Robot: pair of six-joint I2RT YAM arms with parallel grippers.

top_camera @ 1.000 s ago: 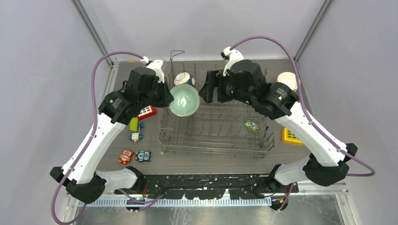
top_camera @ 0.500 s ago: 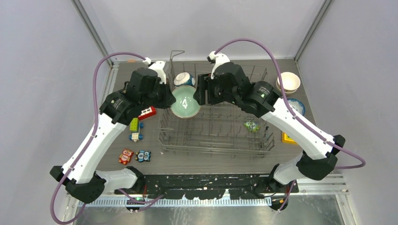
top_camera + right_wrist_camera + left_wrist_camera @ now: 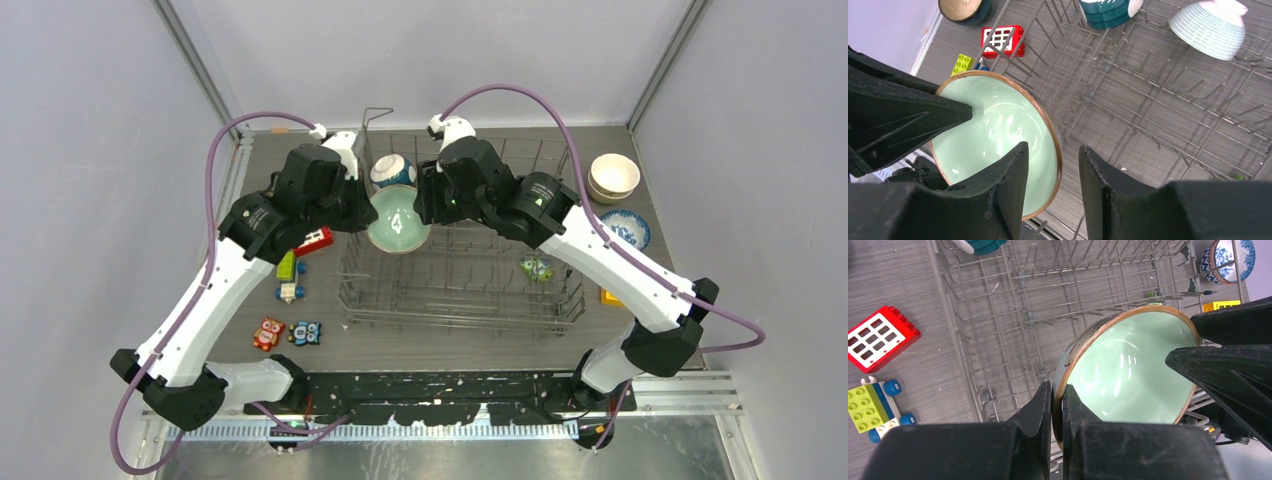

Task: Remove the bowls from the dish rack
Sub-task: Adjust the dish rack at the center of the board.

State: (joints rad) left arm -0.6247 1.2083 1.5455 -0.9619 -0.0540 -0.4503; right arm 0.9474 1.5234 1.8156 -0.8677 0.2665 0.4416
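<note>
My left gripper [image 3: 366, 214] is shut on the left rim of a pale mint green bowl [image 3: 397, 224] and holds it tilted above the dish rack [image 3: 470, 300], at its far left part. In the left wrist view the fingers [image 3: 1046, 399] pinch the brown-edged rim [image 3: 1075, 351]. My right gripper [image 3: 1053, 155] is open and straddles the bowl's opposite rim [image 3: 1054, 131], one finger over the inside, one outside. A dark teal bowl [image 3: 393, 170] stands in the rack's far left corner. A pale ribbed bowl [image 3: 1210, 27] lies upside down in the rack.
Stacked beige bowls [image 3: 614, 176] and a blue-and-white bowl [image 3: 631, 228] sit on the table right of the rack. A dark bowl [image 3: 963, 7] sits left of the rack. Toy blocks [image 3: 312, 240] lie at the left, a small toy [image 3: 537, 268] in the rack.
My right arm has moved slightly left and down at the mint bowl, and its open jaws now straddle the rim. My left gripper kept hold of the bowl, nearly still.
</note>
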